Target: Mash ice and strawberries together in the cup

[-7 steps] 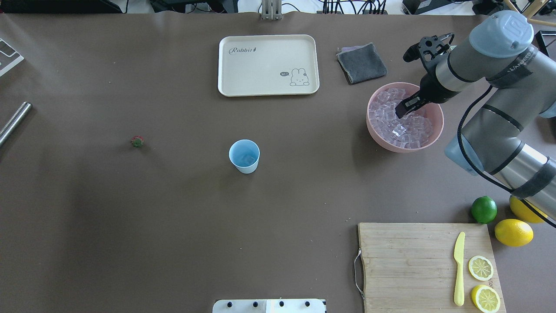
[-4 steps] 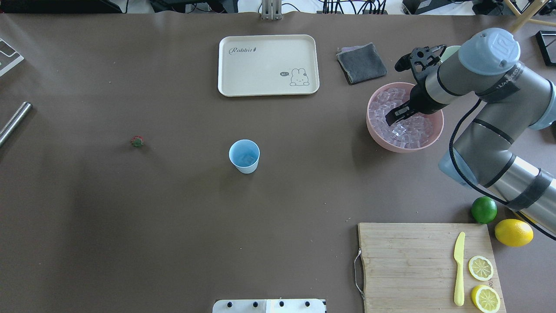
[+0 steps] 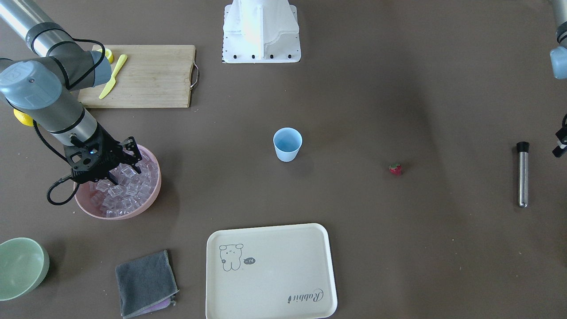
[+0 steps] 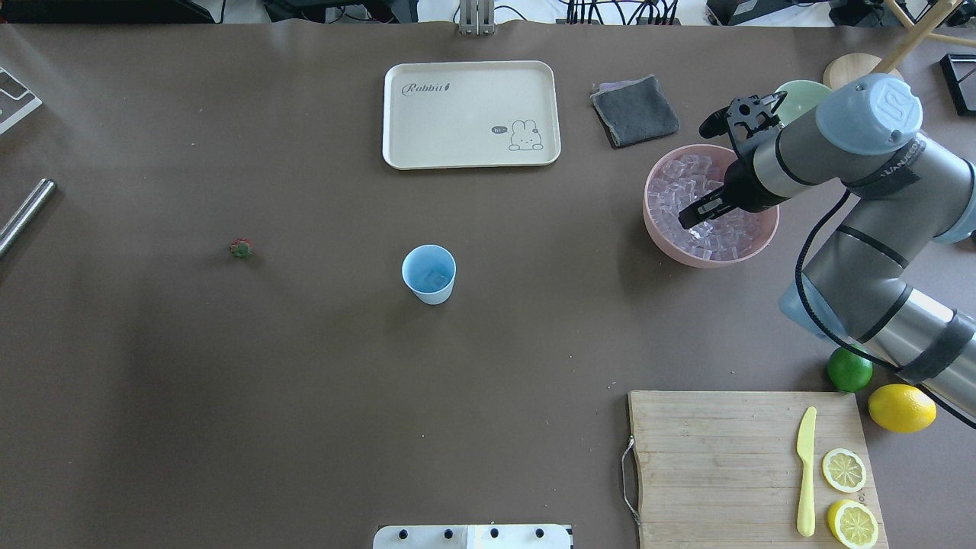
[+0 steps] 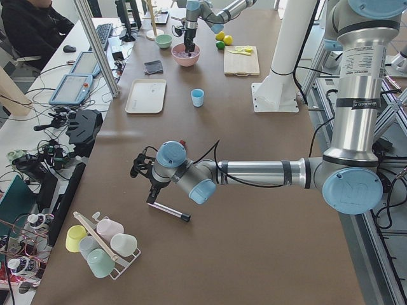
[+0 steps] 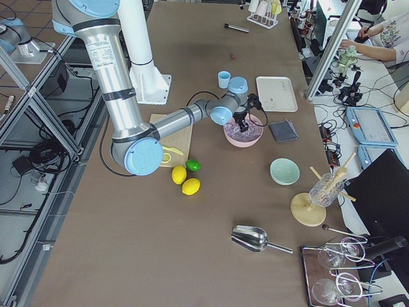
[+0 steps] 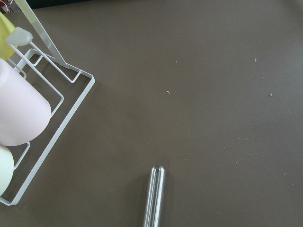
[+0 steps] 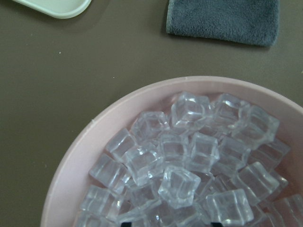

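Note:
The light blue cup (image 4: 428, 273) stands upright mid-table, also seen from the front (image 3: 287, 144). A small red strawberry (image 4: 242, 248) lies alone on the table to its left. Ice (image 8: 189, 156) fills the pink bowl (image 4: 656, 232) at the right. My right gripper (image 4: 690, 216) points down into that ice pile, open, with nothing seen between its fingers. My left gripper (image 5: 155, 187) hovers at the far left end above a metal rod (image 7: 154, 196). I cannot tell whether it is open or shut.
A cream tray (image 4: 471, 114) and a grey cloth (image 4: 634, 110) lie at the far side. The cutting board (image 4: 709, 457) holds a yellow knife and lemon slices, with a lime (image 4: 849, 371) and a lemon (image 4: 901, 407) beside it. A green bowl (image 3: 20, 268) and a cup rack (image 7: 28, 118) sit at the ends.
My right gripper has slid a little to the left and nearer the robot within the pink bowl as the arm swung. Cup and strawberry have not moved.

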